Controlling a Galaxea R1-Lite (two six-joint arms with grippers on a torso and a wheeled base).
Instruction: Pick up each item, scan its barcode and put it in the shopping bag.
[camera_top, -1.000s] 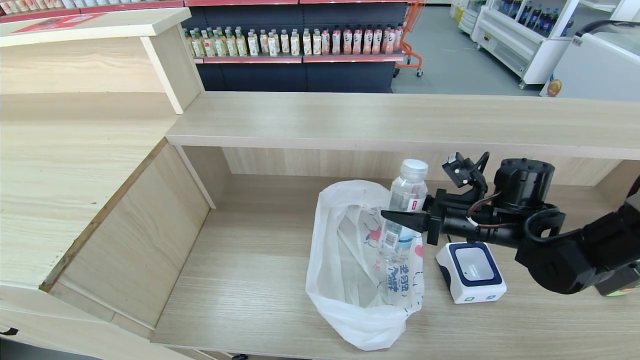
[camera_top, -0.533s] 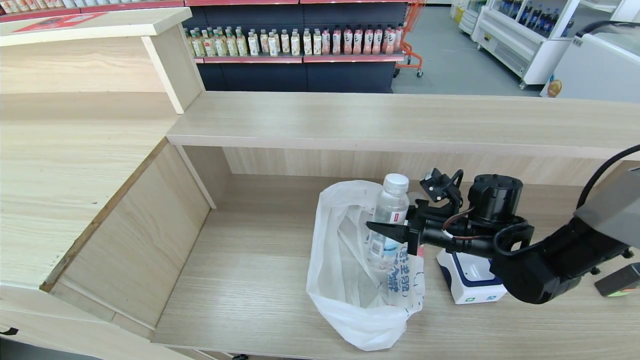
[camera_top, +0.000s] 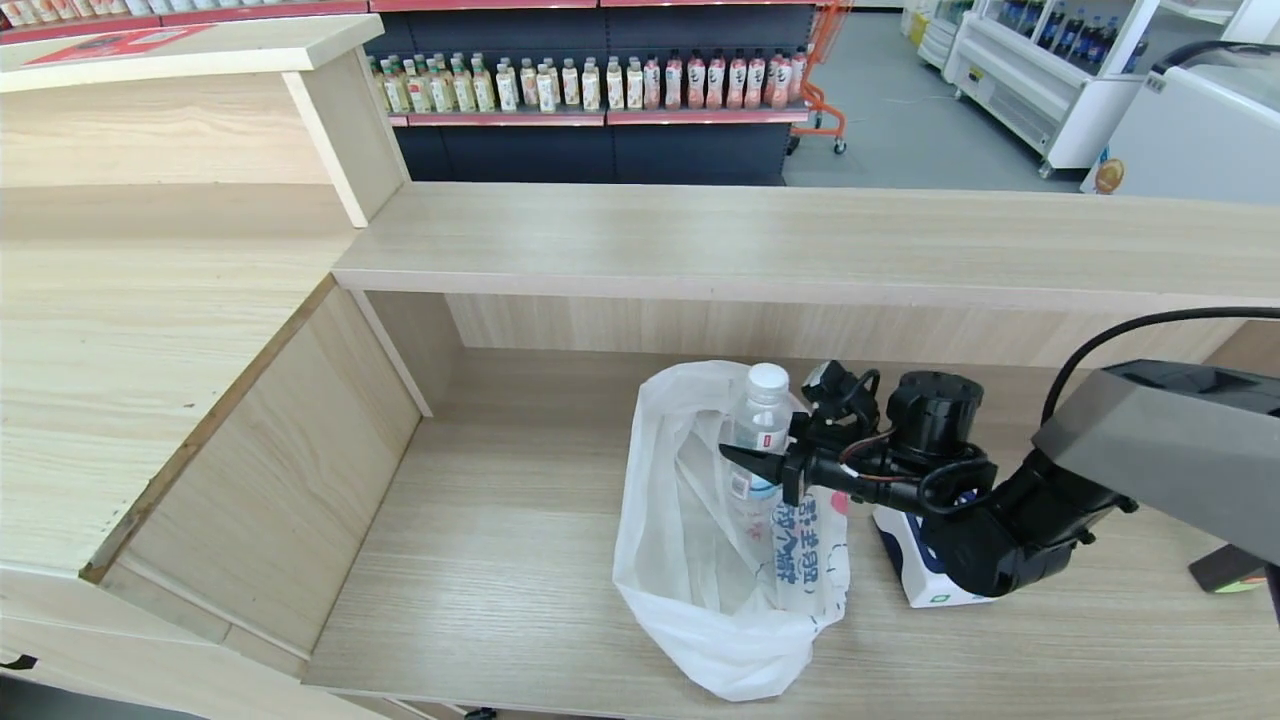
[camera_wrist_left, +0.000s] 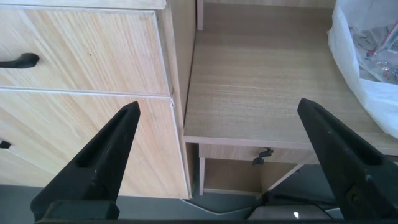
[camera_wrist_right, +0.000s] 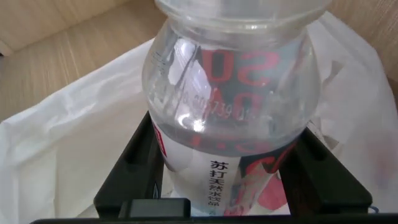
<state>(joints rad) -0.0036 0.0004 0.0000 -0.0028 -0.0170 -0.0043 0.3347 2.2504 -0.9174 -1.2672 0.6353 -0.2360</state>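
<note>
A clear water bottle (camera_top: 757, 440) with a white cap stands upright, its lower half inside the open mouth of the white plastic shopping bag (camera_top: 700, 560) on the counter. My right gripper (camera_top: 757, 462) is shut on the bottle's middle, reaching in from the right. In the right wrist view the bottle (camera_wrist_right: 233, 106) sits between the black fingers (camera_wrist_right: 134, 165), with the bag (camera_wrist_right: 68, 137) below it. My left gripper (camera_wrist_left: 217, 158) is open, down by the counter's front edge, with nothing between its fingers.
A white and blue barcode scanner (camera_top: 915, 565) sits on the counter just right of the bag, partly behind my right arm. A dark object (camera_top: 1225, 568) lies at the far right. A raised wooden ledge (camera_top: 780, 240) runs behind, and a side panel (camera_top: 280, 470) walls the left.
My right gripper has carried the bottle down and to the left, from above the bag's rim to partly inside the bag.
</note>
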